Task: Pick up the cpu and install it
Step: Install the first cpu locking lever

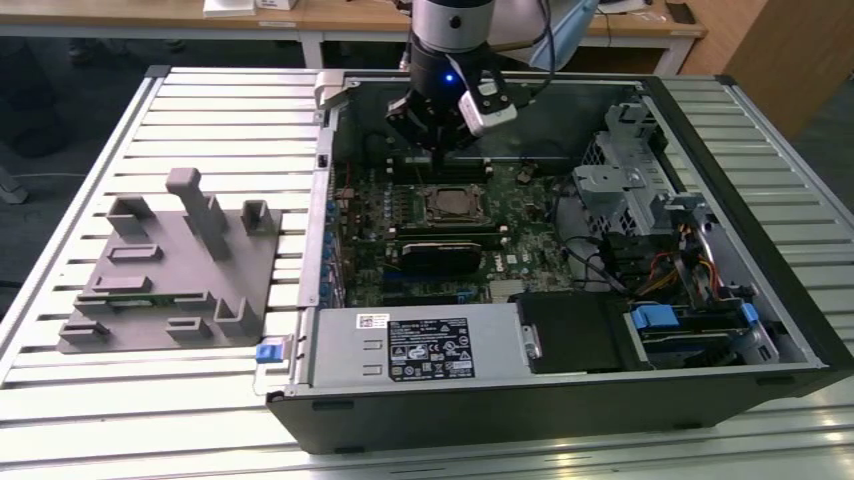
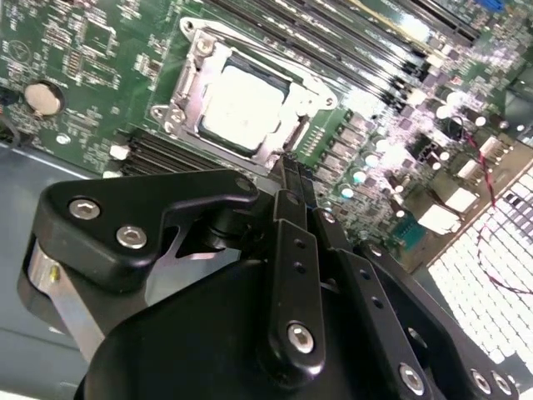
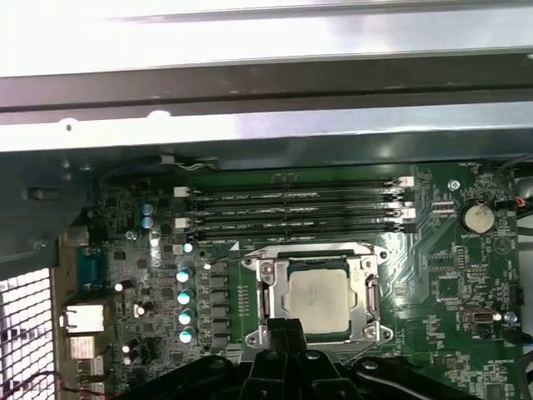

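The black claw (image 2: 287, 179), fingers pressed together and holding nothing, hangs inside the open case (image 1: 561, 400) just beside the socket (image 3: 319, 298), where the cpu (image 3: 317, 301) lies seated on the green board (image 3: 441, 275), silvery top up.

The small square cpu with its pale silvery metal top (image 3: 316, 300) sits against a green circuit board (image 3: 450, 283) dotted with teal capacitors (image 3: 184, 317).
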Controlling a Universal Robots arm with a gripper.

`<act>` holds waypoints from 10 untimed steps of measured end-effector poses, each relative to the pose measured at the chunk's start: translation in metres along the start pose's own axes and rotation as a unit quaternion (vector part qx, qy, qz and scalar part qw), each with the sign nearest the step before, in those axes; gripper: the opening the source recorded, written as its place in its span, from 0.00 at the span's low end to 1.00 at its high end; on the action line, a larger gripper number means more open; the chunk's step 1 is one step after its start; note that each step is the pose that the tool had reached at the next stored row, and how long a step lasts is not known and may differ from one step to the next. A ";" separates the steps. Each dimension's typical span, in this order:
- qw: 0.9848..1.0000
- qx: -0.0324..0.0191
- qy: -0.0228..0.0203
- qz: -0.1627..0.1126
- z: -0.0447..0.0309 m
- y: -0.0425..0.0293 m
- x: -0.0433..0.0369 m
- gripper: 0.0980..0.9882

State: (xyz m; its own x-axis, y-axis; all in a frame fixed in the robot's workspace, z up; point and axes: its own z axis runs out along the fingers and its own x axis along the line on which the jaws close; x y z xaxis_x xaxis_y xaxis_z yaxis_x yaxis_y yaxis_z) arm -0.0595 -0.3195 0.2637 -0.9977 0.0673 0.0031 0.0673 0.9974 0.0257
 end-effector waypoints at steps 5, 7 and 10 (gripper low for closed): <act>1.000 0.000 -0.002 0.000 -0.0001 -0.0003 0.0034 0.02; 1.000 0.000 -0.003 0.000 0.0000 -0.0004 0.0060 0.02; 1.000 0.000 -0.005 0.000 0.0000 -0.0005 0.0077 0.02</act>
State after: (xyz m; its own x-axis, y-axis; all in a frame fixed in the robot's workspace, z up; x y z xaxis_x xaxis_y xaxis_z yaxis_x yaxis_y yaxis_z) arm -0.0673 -0.3195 0.2637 -0.9977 0.0671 -0.0070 0.0669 0.9974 0.0262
